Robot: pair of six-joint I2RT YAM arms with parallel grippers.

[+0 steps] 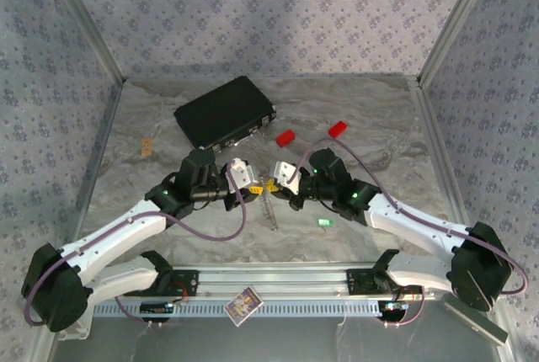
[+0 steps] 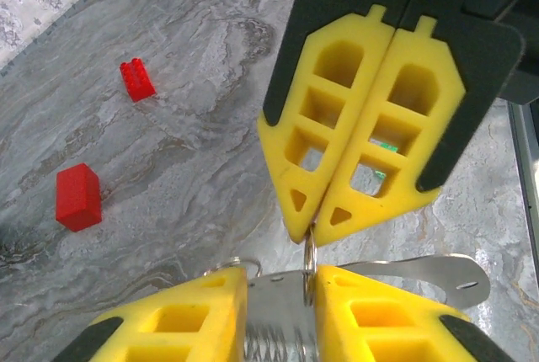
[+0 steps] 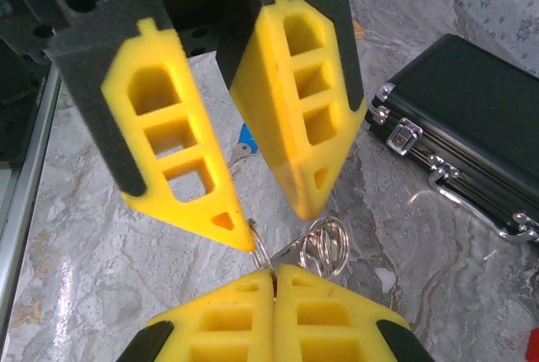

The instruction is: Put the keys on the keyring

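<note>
As I judge it, the step in hand is to get the keyring (image 1: 269,204) held by both grippers over the middle of the table (image 1: 396,168), so that it can be opened for a key.

The left gripper (image 3: 278,226) reaches in with its jaws apart and the keyring's wire loops at its fingertips. One tip touches a loop, but I see no clamp on it. Facing it tip to tip, the right gripper (image 2: 313,229) is pinched tight on a thin loop of the keyring, and a ribbed length hangs from there toward the table.

To do this well, the left jaws should close squarely on the wire just beside the right pinch, not on the hanging length. So thin a wire would likely twist out of soft pads. The right side should hold firm and not pull.

As far as I can see, neither key is on the keyring. The blue key (image 3: 244,139) lies on the table, seen past the left gripper's fingers in the right wrist view. The green key (image 1: 325,221) lies beside the right arm toward the near edge, well apart from the keyring.

Toward the far edge sit the black case (image 1: 223,112), then a red block (image 1: 286,137) and a second red block (image 1: 337,129), all clear of the work. What stands in the way is the crowding of the two sets of fingertips, which leaves little wire free.
</note>
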